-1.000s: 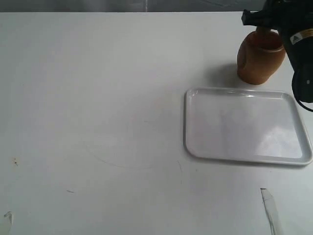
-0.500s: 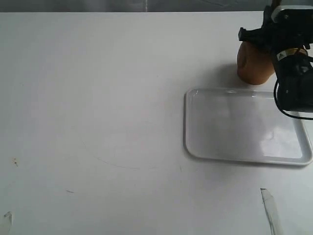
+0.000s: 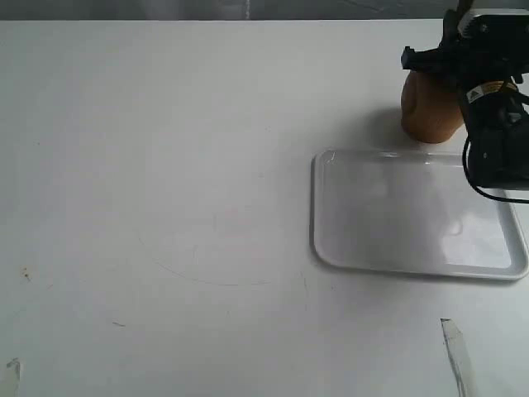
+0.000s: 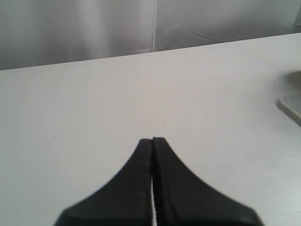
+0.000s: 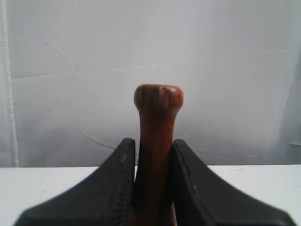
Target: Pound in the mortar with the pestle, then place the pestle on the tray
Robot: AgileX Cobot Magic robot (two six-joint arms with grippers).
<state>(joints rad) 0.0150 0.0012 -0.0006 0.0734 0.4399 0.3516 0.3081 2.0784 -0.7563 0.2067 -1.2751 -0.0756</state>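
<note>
The light-brown wooden mortar (image 3: 426, 112) stands at the back right of the table, its mouth hidden behind my right arm. My right gripper (image 5: 154, 143) is shut on the reddish-brown pestle (image 5: 157, 122), whose knobbed end stands up between the black fingers; in the exterior view the gripper (image 3: 450, 62) hangs over the mortar and hides most of the pestle. The white tray (image 3: 413, 215) lies just in front of the mortar, with nothing on it. My left gripper (image 4: 153, 140) is shut on nothing above bare table.
A corner of the tray (image 4: 291, 104) shows at the edge of the left wrist view. A strip of tape (image 3: 456, 351) lies near the table's front right. Faint scuffs mark the white tabletop (image 3: 165, 165).
My right arm has come down over the mortar, covering its mouth, and has barely moved in the last half second. The tray and mortar stay where they were.
</note>
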